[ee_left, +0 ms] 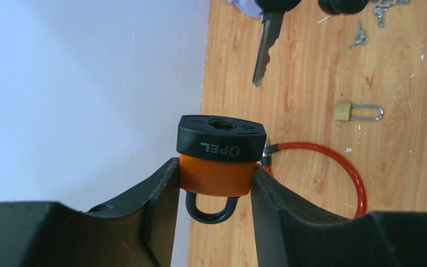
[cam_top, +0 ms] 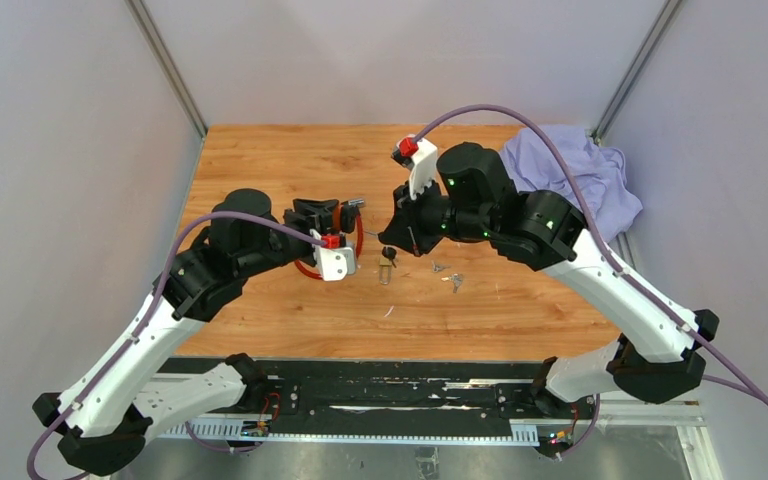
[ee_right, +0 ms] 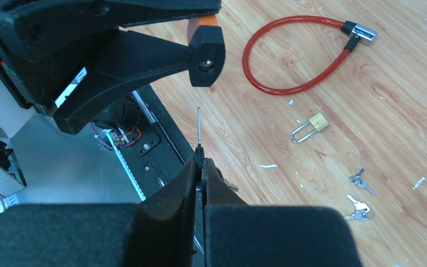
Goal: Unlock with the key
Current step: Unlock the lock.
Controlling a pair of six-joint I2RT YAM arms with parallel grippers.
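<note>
We see the L tool holding the padlock up off the tabletop. Its two fingers press on either side of the orange body, w/ the black cap sticking out past the tips. The cap reads OPEL, and the round keyhole sits in the middle of its end face. The black shackle points back toward the wrist, btw the fingers. The keyhole end faces the R arm.

The R tool has its fingers pressed together on the head of the key, so we can't see the head itself. From the R wrist view the blade shows edge-on, as a thin line sticking straight out of the fingertips. It points toward the keyhole but is apart from it, w/ a clear gap btw tip and cap. The key isn't in the lock yet. Both tools meet over the middle of the tabletop, L tool on the left, R tool on the right.

On the wood below lie other items:
- a red cable lock curled in a loop w/ a metal end, under the L tool
- a small brass padlock, flat, near the loop
- two little key bunches, further toward the R side

A pale purple cloth is bunched at the far right corner.
</note>
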